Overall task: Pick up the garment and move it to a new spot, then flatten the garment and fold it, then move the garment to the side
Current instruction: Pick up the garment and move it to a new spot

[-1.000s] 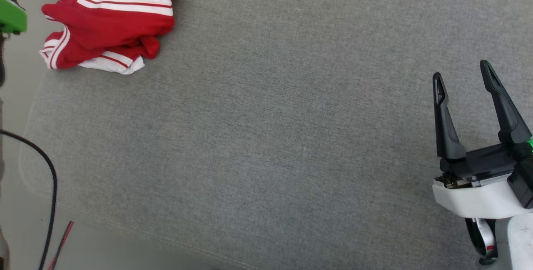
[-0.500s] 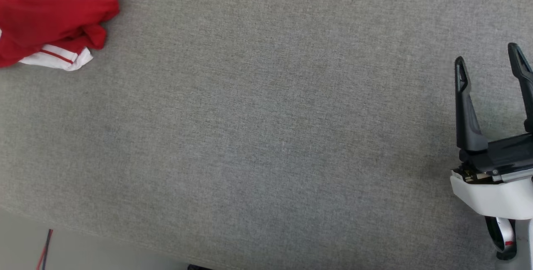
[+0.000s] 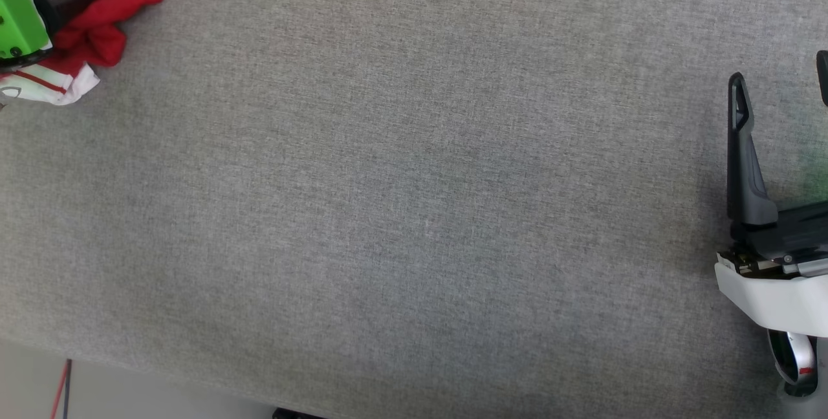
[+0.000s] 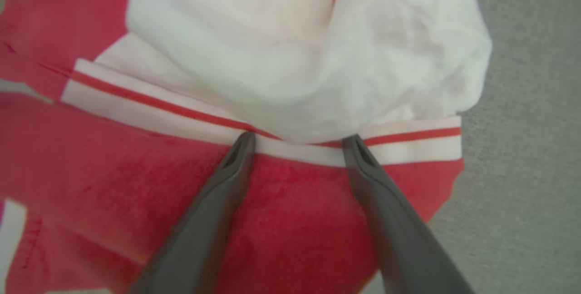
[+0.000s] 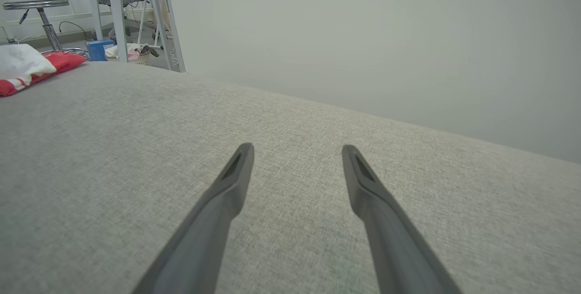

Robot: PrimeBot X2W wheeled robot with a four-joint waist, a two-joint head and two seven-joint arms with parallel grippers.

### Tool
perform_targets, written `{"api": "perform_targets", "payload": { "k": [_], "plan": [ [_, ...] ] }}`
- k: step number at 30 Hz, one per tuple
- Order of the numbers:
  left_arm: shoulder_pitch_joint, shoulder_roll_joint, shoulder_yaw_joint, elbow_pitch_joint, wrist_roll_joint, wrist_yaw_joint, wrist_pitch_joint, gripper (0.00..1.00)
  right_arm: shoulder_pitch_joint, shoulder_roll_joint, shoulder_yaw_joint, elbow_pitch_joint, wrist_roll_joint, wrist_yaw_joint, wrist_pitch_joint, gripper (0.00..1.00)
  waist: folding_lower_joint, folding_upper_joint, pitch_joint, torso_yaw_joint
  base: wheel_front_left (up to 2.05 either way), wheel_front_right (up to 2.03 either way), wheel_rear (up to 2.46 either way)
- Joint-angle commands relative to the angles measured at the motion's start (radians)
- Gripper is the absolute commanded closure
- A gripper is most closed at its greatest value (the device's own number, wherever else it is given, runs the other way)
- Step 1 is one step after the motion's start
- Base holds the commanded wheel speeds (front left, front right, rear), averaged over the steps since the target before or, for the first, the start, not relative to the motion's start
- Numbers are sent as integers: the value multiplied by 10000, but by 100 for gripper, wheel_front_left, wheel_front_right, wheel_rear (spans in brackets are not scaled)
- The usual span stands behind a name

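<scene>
Left wrist view looks straight down on the garment [image 4: 91, 162], a crumpled heap of red cloth with a bunched white part on top and a white band with a thin red stripe running across it. The left pincer [image 4: 299, 139] is spread wide, and both dark fingertips [image 4: 245, 142] end at that striped band, one to each side of where the white bunch dips lowest. Nothing is caught between them, and whether the tips press on the cloth cannot be told.

From the head view the garment [image 3: 90, 41] lies at the far left corner of the grey cloth-covered desk [image 3: 414, 199], partly hidden under the left arm's green housing [image 3: 16, 15]. The right pincer [image 3: 779, 70] is at the right edge of the picture, well apart from the garment, with bare desk between them.

Right wrist view shows the right pincer [image 5: 297, 148] spread wide and empty above the bare desk, with the garment [image 5: 27, 69] far off at the upper left. Behind it stand a round stool [image 5: 36, 3] and a blue box [image 5: 100, 50]
</scene>
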Motion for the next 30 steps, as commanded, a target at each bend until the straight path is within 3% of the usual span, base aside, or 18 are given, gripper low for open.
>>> {"api": "perform_targets", "payload": {
  "k": [1, 2, 3, 4, 5, 10, 17, 19, 25, 30],
  "plan": [
    [332, -314, -294, 316, 168, 38, 142, 0, -178, -46, -29, -11, 46, -9, -47, 0, 0, -1, 40, -41, 0, 0, 0],
    [298, -357, -332, 450, 181, -16, 130, 0, -189, -36, -45, 7, 71, -9, -47, 0, 0, -1, 29, -37, 0, 0, 0],
    [265, -381, -382, 570, 198, -88, 148, 14, -194, -24, -57, 24, 100, -9, -47, 0, 0, -1, 4, -32, 0, 0, 0],
    [201, -387, -412, 727, 210, -184, 131, 95, -199, -9, -62, 47, 141, -9, -47, 0, 0, -1, -42, -21, 0, 0, 0],
    [118, -349, -440, 845, 255, -270, 89, 100, -205, -1, -57, 67, 175, -9, -47, 0, 0, -1, -86, -10, 0, 0, 0],
    [-699, 27, -666, 1174, 1024, -678, -1133, 100, -202, -95, 113, 186, 162, -9, -47, 0, 0, -1, -580, 108, 0, 0, 0],
    [-1372, 425, -1336, 933, 1849, -896, -2549, 100, 37, 198, 279, 551, 279, -9, -47, 0, 0, -1, -1869, 127, 0, 0, 0],
    [-1699, 555, -2105, 263, 2042, -911, -2876, 100, 254, 409, 334, 769, 355, -9, -47, 0, 0, -1, -2718, 48, 0, 0, 0],
    [-2445, 983, -3534, -992, 1856, -914, -3298, 100, 521, 747, 263, 982, 493, -9, -47, 0, 0, -1, -3654, -273, 0, 0, 0],
    [-3178, 768, -4634, -1869, 1783, -915, -3705, 100, 664, 968, 165, 1081, 574, -9, -47, 0, 0, -1, -4201, -715, 0, 0, 0]
  ]
}}
